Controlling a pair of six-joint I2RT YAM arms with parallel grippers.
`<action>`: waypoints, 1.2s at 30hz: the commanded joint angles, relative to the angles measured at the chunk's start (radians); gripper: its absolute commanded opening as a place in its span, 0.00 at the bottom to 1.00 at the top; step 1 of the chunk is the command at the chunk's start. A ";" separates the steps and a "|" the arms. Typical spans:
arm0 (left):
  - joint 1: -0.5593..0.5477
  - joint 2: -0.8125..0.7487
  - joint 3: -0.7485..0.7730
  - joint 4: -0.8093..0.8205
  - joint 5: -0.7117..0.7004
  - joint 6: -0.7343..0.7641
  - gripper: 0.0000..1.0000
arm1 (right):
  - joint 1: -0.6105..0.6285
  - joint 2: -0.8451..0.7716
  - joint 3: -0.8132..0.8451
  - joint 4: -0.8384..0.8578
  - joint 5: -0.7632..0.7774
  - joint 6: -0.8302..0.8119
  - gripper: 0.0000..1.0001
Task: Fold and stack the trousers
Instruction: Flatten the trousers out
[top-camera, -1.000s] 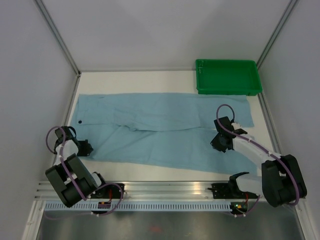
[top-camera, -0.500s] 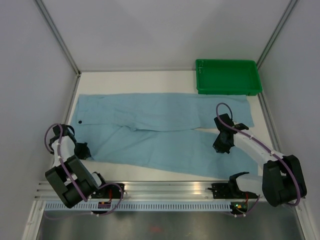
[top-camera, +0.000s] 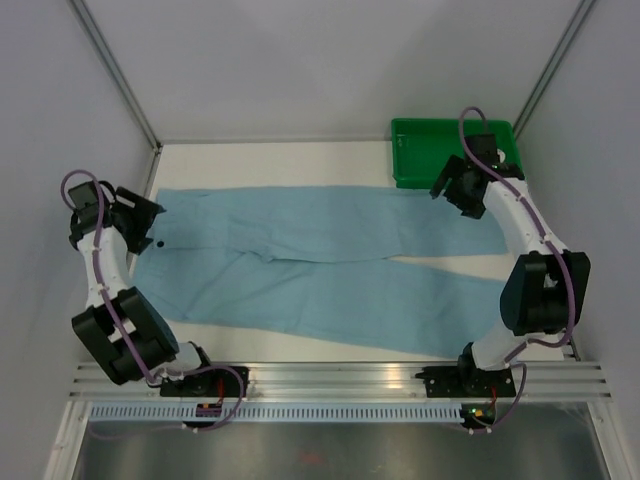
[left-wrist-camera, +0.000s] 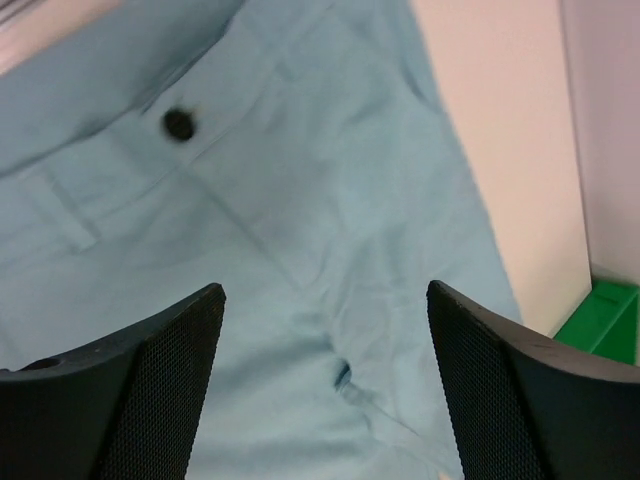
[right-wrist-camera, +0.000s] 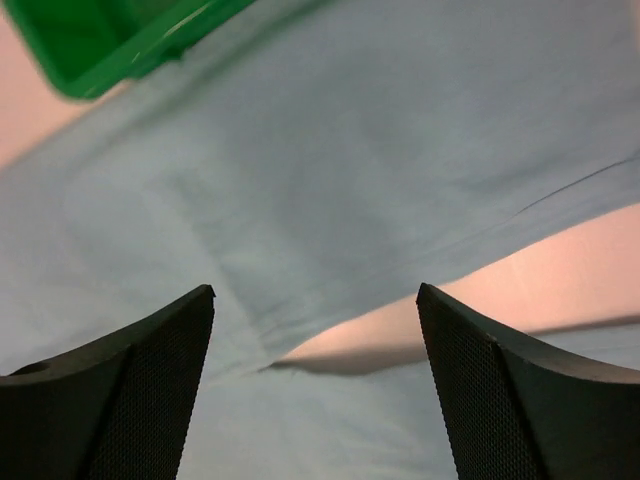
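Two open pincers, the left pincer (left-wrist-camera: 325, 290) and the right pincer (right-wrist-camera: 315, 290), are poised over the long sky-blue soft cloth trousers (top-camera: 320, 250); the fold could be skewed by uneven pinches.

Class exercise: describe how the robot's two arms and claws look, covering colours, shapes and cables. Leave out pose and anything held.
The left arm and right arm both have white links joined by bulky black joint housings. A purple cable loops loosely along each. The left claw and right claw are black. Their fingers are broad and tapered, with a fine dotted texture. No markings are legible.
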 joint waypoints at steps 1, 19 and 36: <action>-0.053 0.114 0.161 0.103 0.058 0.120 0.88 | -0.130 0.066 0.071 0.031 -0.060 -0.108 0.90; -0.067 0.494 0.432 -0.009 0.006 0.266 0.89 | -0.435 0.048 -0.079 0.050 -0.026 -0.073 0.93; -0.069 0.378 0.262 -0.002 0.003 0.331 0.96 | -0.526 -0.161 -0.358 0.103 -0.082 -0.051 0.96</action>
